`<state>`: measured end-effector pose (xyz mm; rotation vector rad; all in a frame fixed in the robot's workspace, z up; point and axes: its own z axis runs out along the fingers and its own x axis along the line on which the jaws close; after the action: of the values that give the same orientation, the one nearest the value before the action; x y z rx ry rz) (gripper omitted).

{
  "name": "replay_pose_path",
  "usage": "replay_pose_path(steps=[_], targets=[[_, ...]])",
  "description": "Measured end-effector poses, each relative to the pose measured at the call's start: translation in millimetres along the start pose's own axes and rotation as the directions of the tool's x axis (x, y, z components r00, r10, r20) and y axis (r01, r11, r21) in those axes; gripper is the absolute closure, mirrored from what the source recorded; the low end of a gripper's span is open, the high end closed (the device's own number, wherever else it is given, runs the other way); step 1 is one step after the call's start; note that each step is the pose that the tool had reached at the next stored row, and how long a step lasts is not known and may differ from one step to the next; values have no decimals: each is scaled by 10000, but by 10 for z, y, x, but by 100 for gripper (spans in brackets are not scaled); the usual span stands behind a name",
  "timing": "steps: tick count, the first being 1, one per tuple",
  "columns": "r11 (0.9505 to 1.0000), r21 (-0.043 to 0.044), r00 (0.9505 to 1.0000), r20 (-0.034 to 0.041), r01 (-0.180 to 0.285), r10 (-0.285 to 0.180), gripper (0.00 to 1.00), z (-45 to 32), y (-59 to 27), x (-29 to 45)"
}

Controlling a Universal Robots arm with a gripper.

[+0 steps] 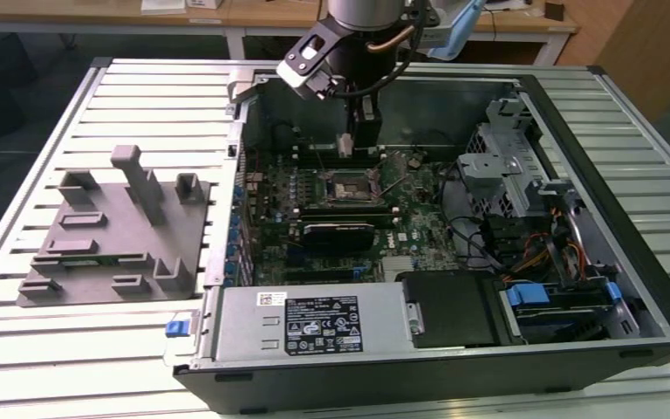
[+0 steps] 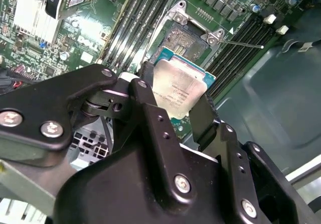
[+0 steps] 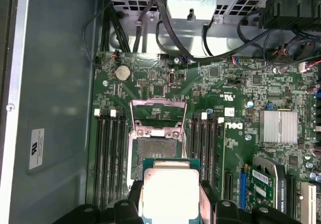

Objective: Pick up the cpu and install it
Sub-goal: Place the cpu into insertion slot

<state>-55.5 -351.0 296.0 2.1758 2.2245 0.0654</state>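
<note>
1. At the exterior view's left, a grey fixture (image 1: 114,231) sits on the slatted tabletop (image 1: 10,332), well apart from my arm (image 1: 352,44).
2. Just beside the fixture, toward the exterior view's right, lies the open computer case (image 1: 452,380), with its motherboard (image 1: 311,209) facing up.
3. The arm reaches down into the case, and the pincer (image 1: 361,147) hangs over the board close to the socket (image 1: 347,186).
4. In the second wrist view I see the pincer (image 2: 174,96) clamped on the cpu (image 2: 178,91). There is 1 black finger on each of 2 opposite edges, and the pale metal top faces the camera.
5. In the first wrist view the socket (image 3: 155,153) stands open with its load plate (image 3: 157,114) raised. The cpu (image 3: 170,186) overlaps 1 edge of the socket and is not seated. It seems to hang clear of the socket, though I cannot judge the gap well from here.
6. Memory slots (image 3: 110,153) run alongside the socket on 2 sides.
7. At the exterior view's far right, a metal drive cage (image 1: 509,166) stands inside the case above a bundle of cables.
</note>
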Motion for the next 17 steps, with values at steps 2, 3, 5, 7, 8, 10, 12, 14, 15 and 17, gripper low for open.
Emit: replay_pose_path(steps=[2,3,5,7,8,10,12,14,15,17], targets=[[10000,0,10000,0,1,-1,47,5,0,0],[10000,-1,10000,-2,0,0,47,8,0,0],[10000,-2,10000,-3,0,0,47,15,-1,0],[10000,-1,10000,-2,1,-1,47,23,-1,0],[10000,-1,10000,-2,0,0,47,29,-1,0],[10000,0,10000,-1,1,-1,47,42,-2,0],[10000,1,10000,-1,0,0,47,63,-3,-1],[10000,2,10000,-1,0,0,47,93,-5,-1],[10000,3,10000,0,-1,1,47,111,-6,-1],[10000,2,10000,-1,0,0,47,149,-6,0]])
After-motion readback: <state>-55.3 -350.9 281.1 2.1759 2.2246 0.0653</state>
